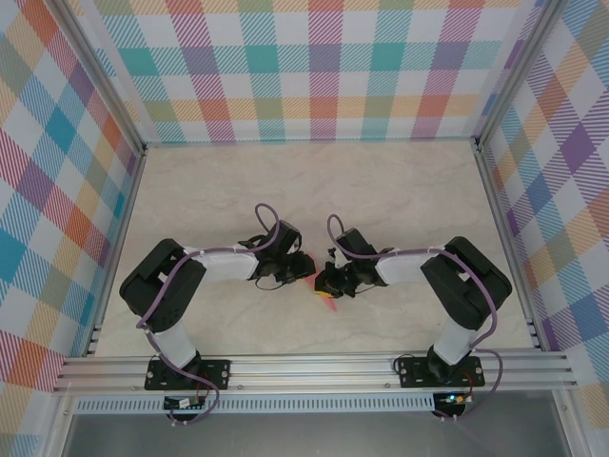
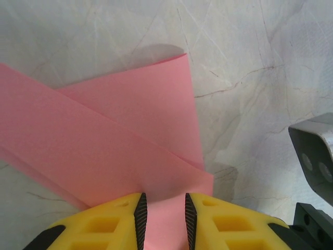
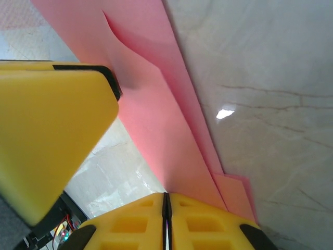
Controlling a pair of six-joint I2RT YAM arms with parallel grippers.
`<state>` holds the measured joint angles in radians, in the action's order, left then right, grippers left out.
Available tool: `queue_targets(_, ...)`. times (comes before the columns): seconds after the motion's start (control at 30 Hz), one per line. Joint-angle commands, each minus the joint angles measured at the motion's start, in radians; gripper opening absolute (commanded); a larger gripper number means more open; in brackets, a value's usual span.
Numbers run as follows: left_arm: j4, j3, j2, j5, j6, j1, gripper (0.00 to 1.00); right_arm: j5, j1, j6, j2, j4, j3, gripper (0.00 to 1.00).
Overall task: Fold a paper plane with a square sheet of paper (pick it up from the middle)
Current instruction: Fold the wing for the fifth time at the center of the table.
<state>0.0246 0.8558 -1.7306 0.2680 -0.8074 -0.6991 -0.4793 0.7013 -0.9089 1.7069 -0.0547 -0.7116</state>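
— Fingers first: the left fingers [image 2: 104,229] stand a narrow gap apart, low over the desk [image 2: 260,62], and the pink sheet [image 2: 119,140] runs right through that gap.

— Pinching it?

— No. The black pads sit clear of each other with pink showing between them, so I call them parted. The sheet lies folded on the marbled surface, one broad band laid slantwise over another flap, with a square corner at the far end.

— And from above?

— The left arm [image 1: 166,286] and the right arm [image 1: 466,281] bend inward and meet over the near half of the desk. The sheet peeks out between the two wrists, mostly hidden beneath them. Checked walls [image 1: 324,67] ring the desk on three sides.

— Across to the right, then.

— The right fingers [image 3: 130,224] are nearly closed with only a slim gap, and the sheet comes straight out of that seam, though I can't tell whether they are clamped on it. From there it climbs as a long strip toward the upper left of the right wrist view. Layered edges show along its right side.

— The yellow block on the left there?

— One of the left fingers, black pad just beside the strip. Whether it touches, I can't tell.
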Motion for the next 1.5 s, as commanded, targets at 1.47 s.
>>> queue_targets(1.47,-0.278,-0.123,0.046,0.07,-0.169,-0.107,0.31,0.05,0.006,0.005,-0.091,0.072,0.118,0.1)
